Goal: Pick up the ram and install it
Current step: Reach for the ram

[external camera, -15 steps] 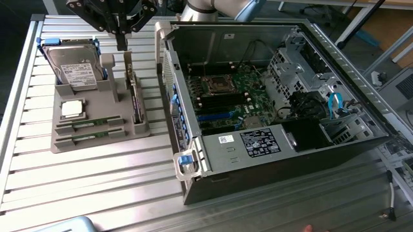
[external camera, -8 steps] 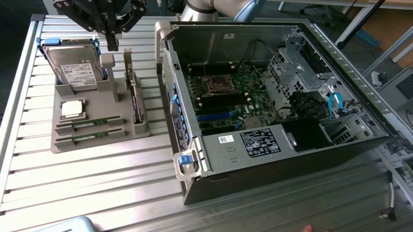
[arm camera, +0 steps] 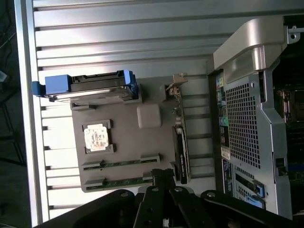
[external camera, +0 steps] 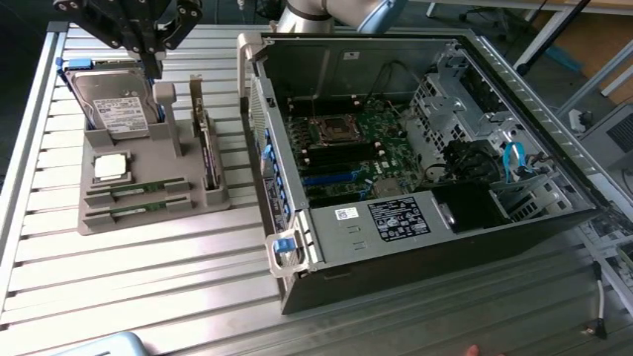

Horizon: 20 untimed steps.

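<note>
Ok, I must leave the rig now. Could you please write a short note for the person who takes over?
Gripper: shut, empty, hanging over the gray holder, beside the hard drive.
Ram sticks: two, both lying in their slots in the holder, untouched.
Computer case: open, on the exterior view's right.
Done: nothing yet.
Left: picking up the ram and installing it.
</note>
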Motion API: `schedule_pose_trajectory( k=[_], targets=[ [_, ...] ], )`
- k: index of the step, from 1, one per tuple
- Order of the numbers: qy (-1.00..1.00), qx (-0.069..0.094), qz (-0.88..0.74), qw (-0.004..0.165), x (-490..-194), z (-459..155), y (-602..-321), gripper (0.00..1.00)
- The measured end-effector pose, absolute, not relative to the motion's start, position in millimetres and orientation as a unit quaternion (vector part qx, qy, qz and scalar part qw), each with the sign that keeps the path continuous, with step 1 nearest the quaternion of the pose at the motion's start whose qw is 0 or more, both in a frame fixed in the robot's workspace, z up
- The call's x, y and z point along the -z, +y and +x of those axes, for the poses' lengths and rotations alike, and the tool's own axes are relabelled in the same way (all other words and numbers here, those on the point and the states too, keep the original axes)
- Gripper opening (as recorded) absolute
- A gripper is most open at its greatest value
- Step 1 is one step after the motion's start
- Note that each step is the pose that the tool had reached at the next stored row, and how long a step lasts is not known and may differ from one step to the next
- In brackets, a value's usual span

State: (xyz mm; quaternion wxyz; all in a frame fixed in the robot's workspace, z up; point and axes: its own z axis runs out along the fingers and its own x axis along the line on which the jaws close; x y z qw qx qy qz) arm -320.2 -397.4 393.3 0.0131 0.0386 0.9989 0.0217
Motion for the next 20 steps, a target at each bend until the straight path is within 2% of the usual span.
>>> schedule_pose_trajectory(
  k=[20],
  targets=[
    [0.999, -0.022, 0.039, 0.013, -393, -361, -397, 0.1]
  ],
)
